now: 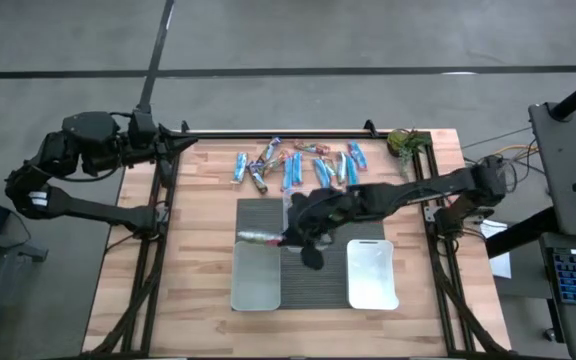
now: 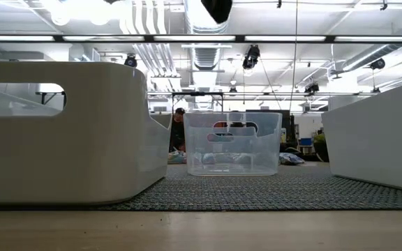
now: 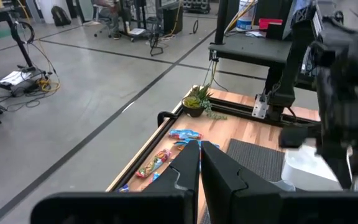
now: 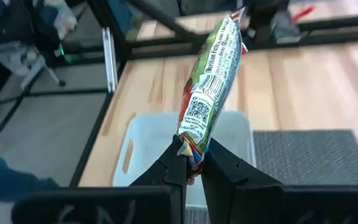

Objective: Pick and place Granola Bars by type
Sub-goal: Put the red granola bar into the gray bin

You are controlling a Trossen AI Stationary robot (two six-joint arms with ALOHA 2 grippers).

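Pale wood makes up the surface (image 1: 198, 250), with a dark ribbed mat (image 1: 313, 280) in the middle of the high view. Two opaque whitish tubs sit on the mat's edges: the left tub (image 1: 256, 278) at lower centre-left, the right tub (image 1: 372, 274) at lower centre-right. A third, clear tub (image 2: 233, 143) shows in the centre of the low view, farther back on the mat.

The right gripper (image 4: 192, 163) reaches in from the right of the high view to the centre, over the mat and just at the upper edge of the left tub. Its fingers (image 4: 173, 167) are pinched nearly closed on the lower end of one granola bar (image 4: 210, 87), a wrapper with green, white and red print that stands up and tilts toward the upper right of the right wrist view. The left tub lies directly below it there.

The remaining Granola Bars (image 1: 293, 165), mostly blue with a few orange ones, lie scattered in a row along the upper middle of the high view, above the mat. A small green plant (image 1: 405, 143) sits at the upper right corner of the surface.

The left gripper (image 3: 200, 165) waits off the surface at the upper left of the high view, fingers pressed fully together and holding nothing.
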